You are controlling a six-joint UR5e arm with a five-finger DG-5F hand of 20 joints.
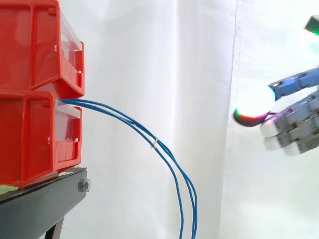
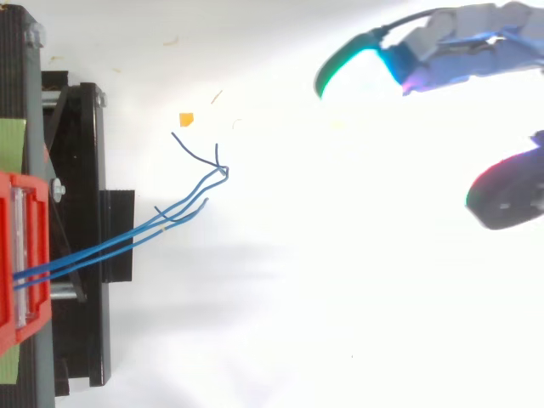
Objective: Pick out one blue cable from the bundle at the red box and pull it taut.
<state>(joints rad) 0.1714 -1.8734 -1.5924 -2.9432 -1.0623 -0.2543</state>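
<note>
A bundle of thin blue cables (image 1: pixel 164 149) leaves the lower red box (image 1: pixel 40 137) at its front lip, arcs right and hangs down out of the picture; a small yellowish tie holds the strands together midway. From above, the blue cables (image 2: pixel 127 240) run from the red box (image 2: pixel 24 255) out to loose ends near the middle. My hand (image 1: pixel 294 119) is at the right edge, well clear of the cables, fingers fairly straight with glowing pads and nothing between them. In the top view the hand (image 2: pixel 467 47) is spread wide, thumb apart from the fingers.
A second red box (image 1: pixel 37 47) is stacked on the lower one, both on a black stand (image 1: pixel 45 199). A white curtain hangs behind. A small orange scrap (image 2: pixel 185 119) lies on the white floor near the cable ends.
</note>
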